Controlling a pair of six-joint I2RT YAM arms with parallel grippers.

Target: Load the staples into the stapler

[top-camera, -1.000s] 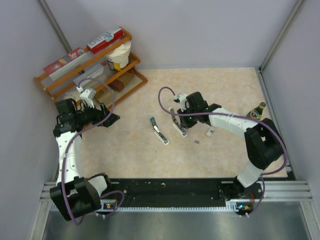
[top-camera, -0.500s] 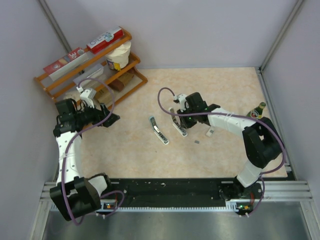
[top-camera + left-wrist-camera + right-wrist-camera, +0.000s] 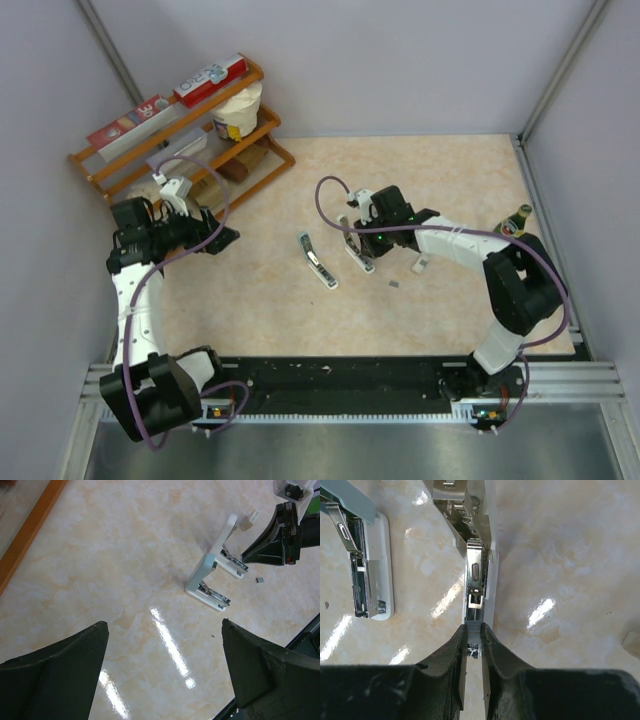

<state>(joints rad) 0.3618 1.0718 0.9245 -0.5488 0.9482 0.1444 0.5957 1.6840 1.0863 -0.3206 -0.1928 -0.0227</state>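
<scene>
right gripper [image 3: 474, 630] pinched over stapler [image 3: 475, 572] rail, second stapler [image 3: 369, 580] just beside

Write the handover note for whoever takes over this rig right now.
Hands: the left hand is open and empty, off to the left; the right hand is shut, pinched at the metal channel of the right stapler.
Things: both staplers lie opened on the table, the second stapler left of it; a whitish packet and a small grey piece lie to its right.
Done: staplers opened.
Left: unclear whether staples are in the channel; seat them, then close.
</scene>
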